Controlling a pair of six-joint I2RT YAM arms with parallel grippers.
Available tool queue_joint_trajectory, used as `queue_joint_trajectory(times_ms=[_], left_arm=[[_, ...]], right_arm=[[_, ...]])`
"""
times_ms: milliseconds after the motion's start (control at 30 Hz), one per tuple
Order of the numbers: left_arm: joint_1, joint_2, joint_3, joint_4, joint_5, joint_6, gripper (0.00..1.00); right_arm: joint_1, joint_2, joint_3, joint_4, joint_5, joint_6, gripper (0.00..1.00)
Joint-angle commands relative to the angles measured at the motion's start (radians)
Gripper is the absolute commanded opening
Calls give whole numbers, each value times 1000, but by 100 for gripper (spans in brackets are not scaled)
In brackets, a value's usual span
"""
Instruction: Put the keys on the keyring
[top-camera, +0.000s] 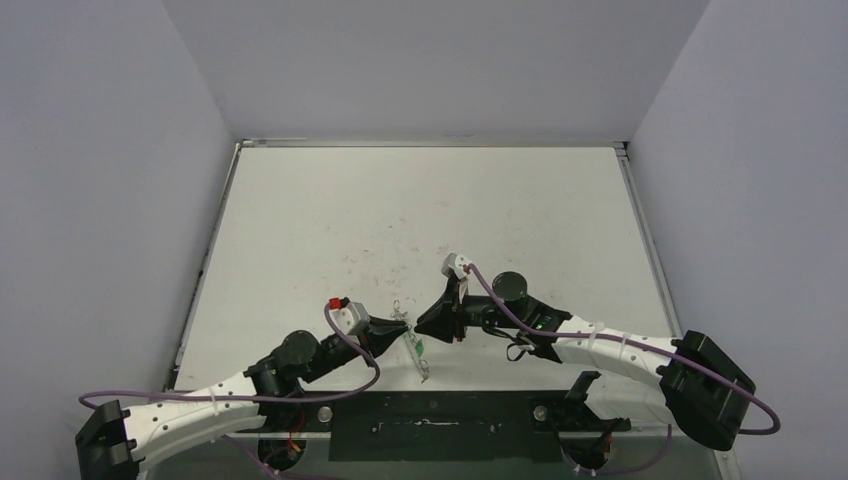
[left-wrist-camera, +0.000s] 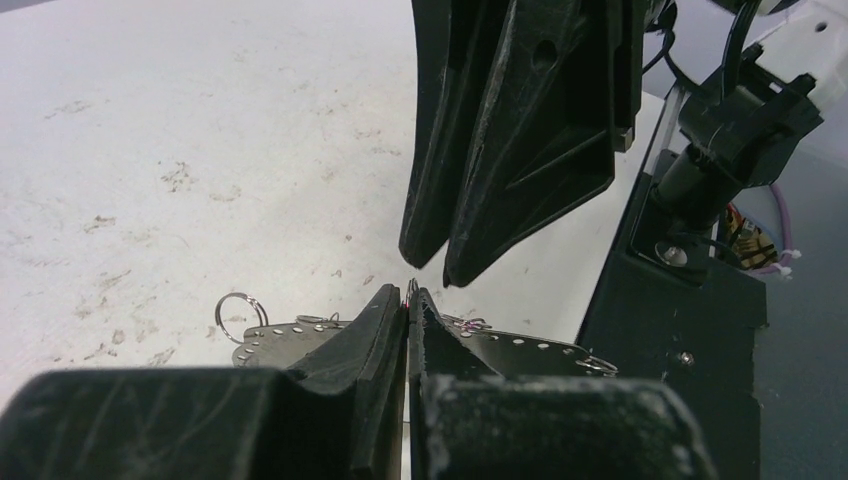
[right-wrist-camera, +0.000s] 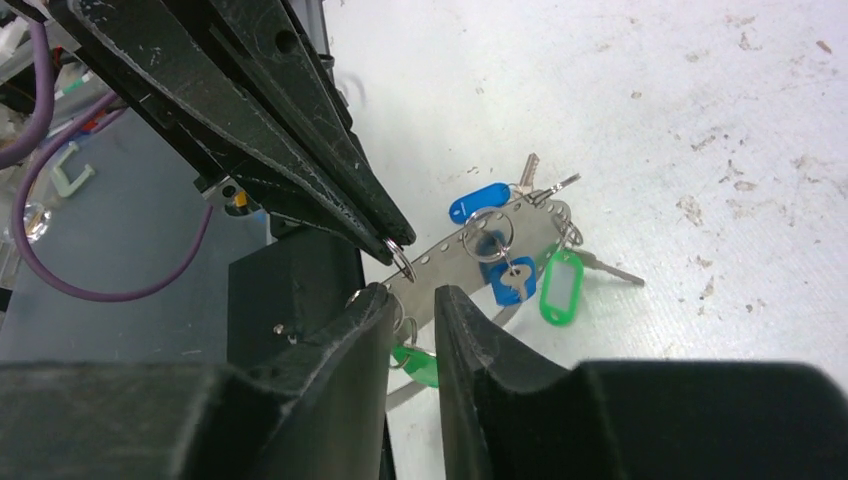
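Scuffed white table (top-camera: 400, 200); left gripper (right-wrist-camera: 393, 238) clamps the ring (right-wrist-camera: 402, 263), right gripper (right-wrist-camera: 412, 292) just beside it, slightly parted. I'd hold the ring steady.

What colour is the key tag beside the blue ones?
Bright green; the key tag shows best in the right wrist view.

White table (top-camera: 420, 200), scuffed w/ dark marks; grey walls (top-camera: 100, 150) around.

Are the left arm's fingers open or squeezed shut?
Shut. The left fingers are closed to a narrow gap, pinching a small ring at their tips.
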Motion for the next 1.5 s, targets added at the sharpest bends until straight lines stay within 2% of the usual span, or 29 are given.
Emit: queue_joint_trajectory(times_ms=[0,133,233,333,500,667,833,1033,1100,1233,1267,1467], left_arm=[[-2,-46,78,-142,3,30,0],[-3,-40,166,-308,35,70,0],[-2,7,259,-432,87,112,0],[-2,76,346,-559,135,159,0],[-2,203,472,-713,202,259,0],[-3,271,522,-730,244,292,0],[-2,283,520,-701,272,296,0],[-3,275,499,-670,285,279,0],[-3,272,494,-661,286,275,0],[-3,267,489,-653,285,273,0],[-3,265,487,-651,284,274,0],[-2,246,471,-638,255,263,0]], right_arm=[[0,-41,41,-47,1,-74,34],[0,-100,78,-199,-4,-228,52],[0,-130,96,-281,-74,-361,62],[0,-128,119,-356,-147,-487,64],[15,-83,145,-355,-224,-545,62],[47,-31,157,-341,-232,-598,53],[72,25,170,-320,-234,-612,41],[78,58,171,-270,-202,-595,32],[79,64,175,-266,-195,-594,25],[79,77,182,-271,-187,-593,3],[79,82,183,-274,-183,-593,0],[78,89,176,-267,-151,-569,0]])
